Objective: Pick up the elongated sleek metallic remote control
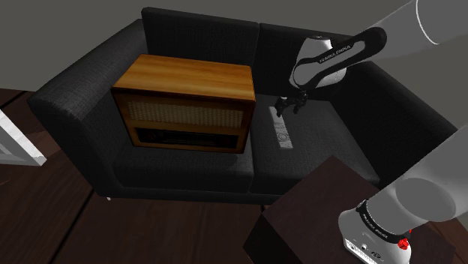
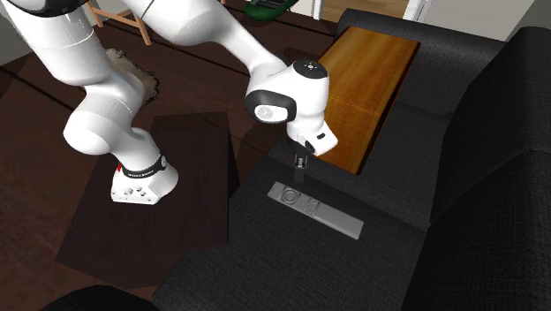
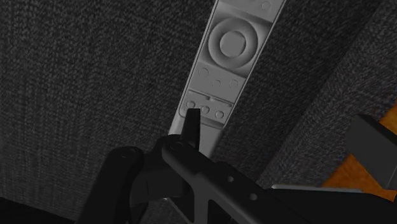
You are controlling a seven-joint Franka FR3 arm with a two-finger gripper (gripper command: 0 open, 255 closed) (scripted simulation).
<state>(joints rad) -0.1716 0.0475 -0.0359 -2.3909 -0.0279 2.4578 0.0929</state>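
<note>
Shoulder view, left to right. At 9 o'clock a white slanted edge (image 1: 13, 142) is cut off by the frame, and we cannot name it. Next is the dark sofa (image 1: 75, 112). On its left cushion stands a wooden cabinet (image 1: 187, 82) with a woven front and a dial strip too dim to read; it hides the backrest behind it. The grey remote control (image 1: 280, 129) lies flat on the right cushion, at the cabinet's 3 o'clock and apart from it. The gripper (image 1: 289, 107) hangs over the remote control's 12 o'clock end, and we cannot judge contact. The arm (image 1: 337, 56) covers part of the backrest. The brown stand (image 1: 307, 217) is at 5 o'clock.

Wrist view: we see two black tips set wide apart, so the claw reads as open and empty. One overlaps the remote control's small-button end, and the far end is cropped.

Second exterior view: a green object (image 2: 269, 9) at 12 o'clock is cropped and unidentified.
</note>
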